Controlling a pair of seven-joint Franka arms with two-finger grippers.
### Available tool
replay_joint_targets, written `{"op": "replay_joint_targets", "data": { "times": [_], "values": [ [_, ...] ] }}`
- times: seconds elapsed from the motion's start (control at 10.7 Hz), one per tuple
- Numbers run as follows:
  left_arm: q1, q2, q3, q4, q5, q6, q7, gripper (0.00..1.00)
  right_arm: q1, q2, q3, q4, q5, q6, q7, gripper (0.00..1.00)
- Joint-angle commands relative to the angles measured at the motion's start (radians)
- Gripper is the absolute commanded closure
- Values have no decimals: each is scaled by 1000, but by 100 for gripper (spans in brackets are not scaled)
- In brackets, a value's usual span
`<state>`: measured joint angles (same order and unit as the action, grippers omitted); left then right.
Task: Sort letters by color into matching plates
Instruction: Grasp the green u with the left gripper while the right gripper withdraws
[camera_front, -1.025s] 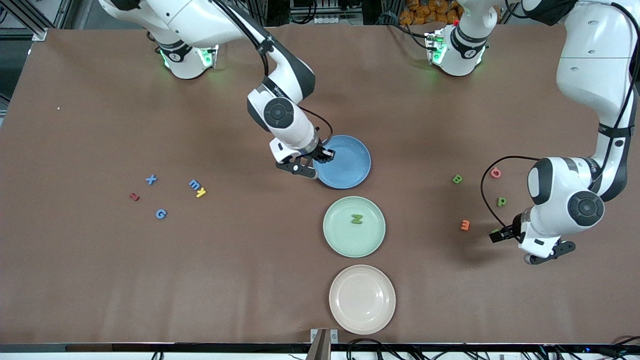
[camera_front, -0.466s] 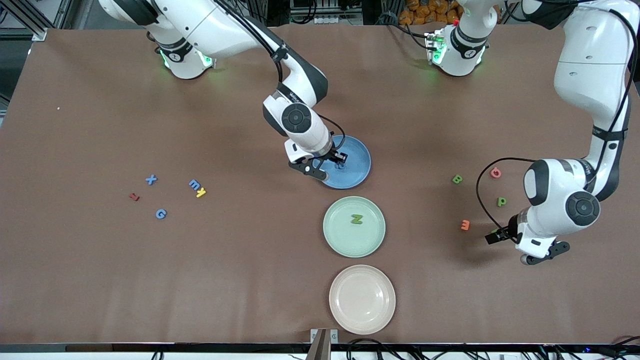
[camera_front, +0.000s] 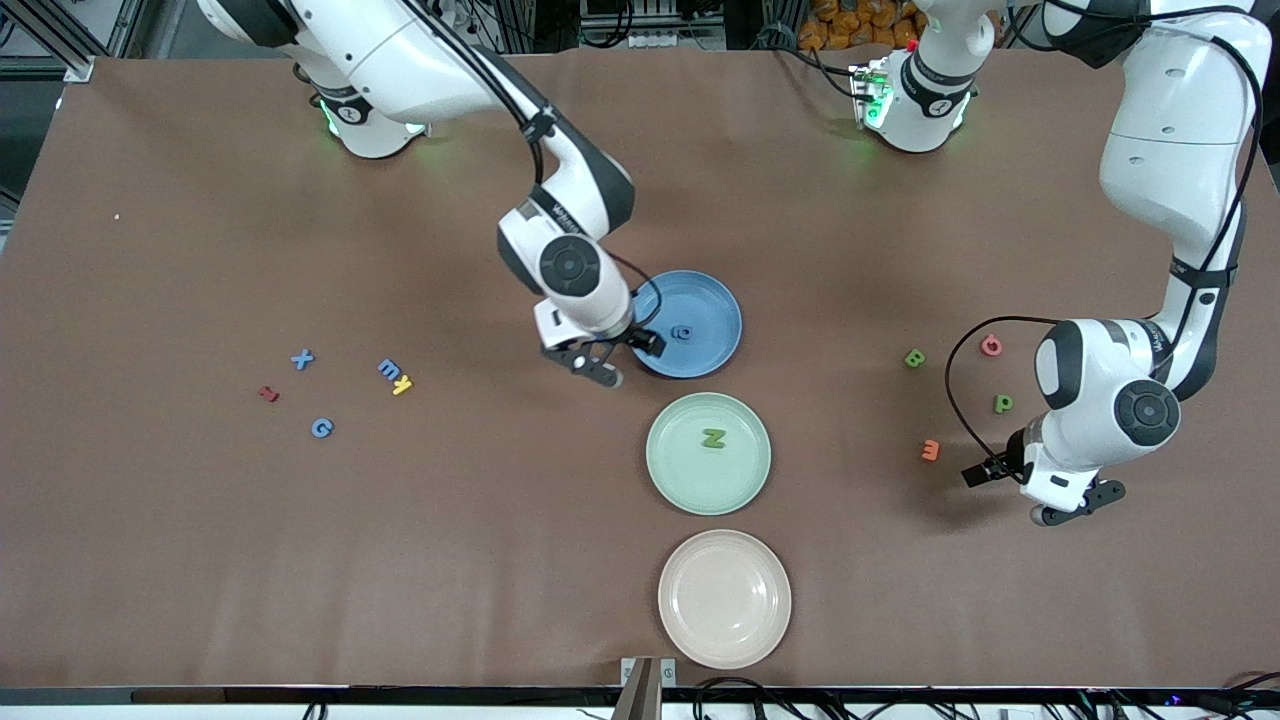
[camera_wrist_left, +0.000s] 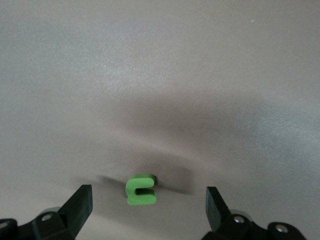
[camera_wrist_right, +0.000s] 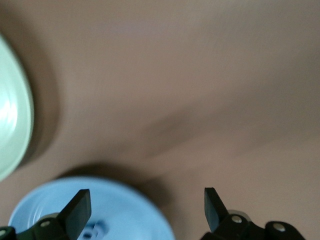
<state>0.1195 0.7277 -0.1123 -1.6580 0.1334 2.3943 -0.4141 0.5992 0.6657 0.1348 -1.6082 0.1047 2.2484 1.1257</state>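
1. The right tool (camera_front: 640, 340) hangs over the blue plate's (camera_front: 715, 300) rim, fingers spread, empty.
2. A blue letter (camera_front: 683, 332) lies in that plate.
3. The left tool (camera_wrist_left: 145, 205) is open over a green letter (camera_wrist_left: 141, 189) on the counter (camera_front: 450, 520).
4. A green N (camera_front: 712, 438) lies in the mint plate (camera_front: 670, 470).

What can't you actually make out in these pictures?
- Front view: the small blue letter on the blue plate is too tiny to read.
- Front view: the green letter under the left gripper is hidden by that arm; only the left wrist view shows it.
- Right wrist view: motion blur smears the table; both plates are cut off by the edges.
- Front view: the red letter is too small to read.
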Motion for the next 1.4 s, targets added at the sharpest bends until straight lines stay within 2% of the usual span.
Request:
{"op": "replay_joint_targets", "data": {
  "times": [0.0,0.19,0.28,0.47,0.75,0.93,1.12,1.21,1.3],
  "values": [
    [19,-10,0,-34,-8,16,9,2,-105,-63,-73,-12,-17,-70,-387,0],
    [17,-8,0,-36,-8,16,9,5,-200,-74,-73,-25,-19,-115,-651,0],
    [19,-8,-1,-37,-8,19,9,7,-246,-99,-73,-68,-17,-113,-826,0],
    [17,-8,0,-42,-8,23,9,17,-344,-155,-70,-146,-19,-110,-1187,0],
    [14,-5,-1,-42,-8,32,14,39,-442,-234,-66,-258,-20,-99,-1521,0],
    [12,-5,0,-42,-8,36,15,60,-473,-296,-66,-379,-55,-29,-1587,0],
    [3,-5,0,-42,0,36,21,96,-496,-322,-64,-519,-80,124,-1644,0],
    [-3,-5,-1,-42,0,36,21,100,-498,-322,-64,-570,-80,195,-1667,0],
    [-4,-5,-3,-40,0,36,21,100,-496,-322,-64,-613,-89,254,-1670,0]
  ]
}}
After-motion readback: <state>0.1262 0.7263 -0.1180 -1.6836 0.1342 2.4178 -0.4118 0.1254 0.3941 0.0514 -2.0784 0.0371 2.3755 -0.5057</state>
